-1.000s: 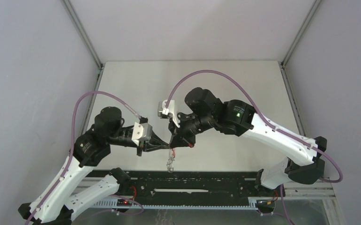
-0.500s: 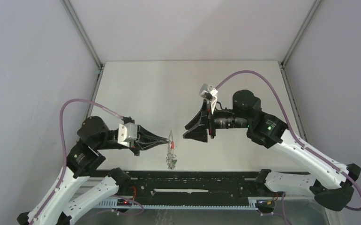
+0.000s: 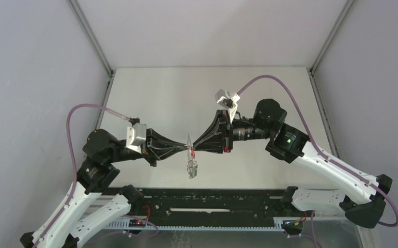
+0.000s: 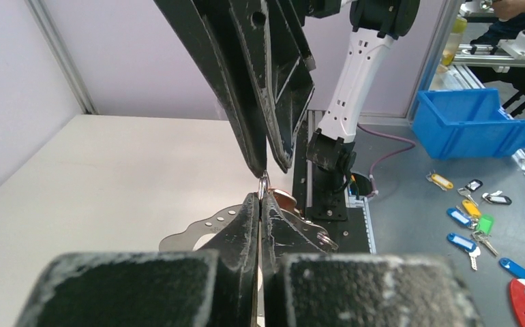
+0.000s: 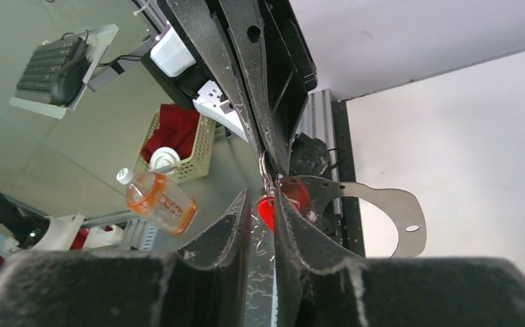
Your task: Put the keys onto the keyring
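My left gripper point(image 3: 185, 150) is shut on the small metal ring of the keyring point(image 4: 264, 184) and holds it above the table near the front edge. The limp chain point(image 3: 192, 168) hangs below it. My right gripper point(image 3: 194, 146) meets it tip to tip from the right. In the right wrist view the right gripper point(image 5: 263, 197) has a narrow gap between its fingers, and the red-headed key point(image 5: 267, 210) hangs in that gap under the ring point(image 5: 264, 163). I cannot make out the green-headed key.
A black rail point(image 3: 212, 199) runs along the table's near edge below the hanging chain. Off the table are a blue bin point(image 4: 474, 116), several coloured key tags point(image 4: 474, 225) and an orange bottle point(image 5: 161, 201). Grey walls close in both sides.
My right gripper has swung left to the ring and narrowed from wide open. My left gripper has lifted the keyring up.
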Available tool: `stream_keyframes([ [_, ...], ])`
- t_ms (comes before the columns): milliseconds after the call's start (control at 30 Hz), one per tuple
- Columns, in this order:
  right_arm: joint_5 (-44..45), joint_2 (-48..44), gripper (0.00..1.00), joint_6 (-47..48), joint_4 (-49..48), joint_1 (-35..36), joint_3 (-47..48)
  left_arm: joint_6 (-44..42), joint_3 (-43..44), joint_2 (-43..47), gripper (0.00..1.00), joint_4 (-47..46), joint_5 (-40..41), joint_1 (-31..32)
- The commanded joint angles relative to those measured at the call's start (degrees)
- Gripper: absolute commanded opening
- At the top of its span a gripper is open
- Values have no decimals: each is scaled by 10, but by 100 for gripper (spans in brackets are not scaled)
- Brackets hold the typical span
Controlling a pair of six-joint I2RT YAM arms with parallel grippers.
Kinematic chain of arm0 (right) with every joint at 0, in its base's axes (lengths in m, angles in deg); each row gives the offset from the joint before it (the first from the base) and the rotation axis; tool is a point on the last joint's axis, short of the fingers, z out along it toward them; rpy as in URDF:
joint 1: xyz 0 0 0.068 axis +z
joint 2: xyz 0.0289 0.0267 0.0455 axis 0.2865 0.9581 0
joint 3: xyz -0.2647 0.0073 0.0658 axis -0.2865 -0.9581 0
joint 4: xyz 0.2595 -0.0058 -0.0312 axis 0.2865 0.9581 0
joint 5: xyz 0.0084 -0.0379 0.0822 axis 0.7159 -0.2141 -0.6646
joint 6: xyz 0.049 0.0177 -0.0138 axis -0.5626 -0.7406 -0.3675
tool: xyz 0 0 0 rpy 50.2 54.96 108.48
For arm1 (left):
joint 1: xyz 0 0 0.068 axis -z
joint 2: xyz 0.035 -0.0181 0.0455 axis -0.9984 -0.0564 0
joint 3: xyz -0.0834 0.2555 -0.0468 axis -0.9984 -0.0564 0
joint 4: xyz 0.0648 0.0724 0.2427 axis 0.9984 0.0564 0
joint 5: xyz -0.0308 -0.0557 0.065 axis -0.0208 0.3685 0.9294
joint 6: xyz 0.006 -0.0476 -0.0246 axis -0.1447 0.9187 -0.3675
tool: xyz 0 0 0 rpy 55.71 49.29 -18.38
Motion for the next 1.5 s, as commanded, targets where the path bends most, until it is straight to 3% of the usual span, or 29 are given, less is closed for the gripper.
stream_keyframes([
  [0, -28, 6, 24, -26, -36, 2, -1, 21, -9, 9, 0, -48, 15, -3],
  [167, -34, 8, 19, -30, -36, 3, -1, 20, -12, 11, 0, -53, 17, -3],
  [333, -45, 12, 0, -35, -36, 2, -1, 22, -16, 12, 0, -60, 22, -3],
  [1133, -73, 1, 0, -57, -23, -33, -26, 34, -22, 9, 0, -117, 17, -3],
  [1233, -63, -16, 15, -56, -26, -55, -22, 29, -27, 8, 0, -114, 10, -3],
  [1333, -40, -29, 41, -32, -20, -69, -4, 32, -35, 7, 0, -109, 1, -3],
  [1467, -70, -13, 60, -13, -36, -65, 12, 48, -37, 3, 0, -109, -9, -3],
])
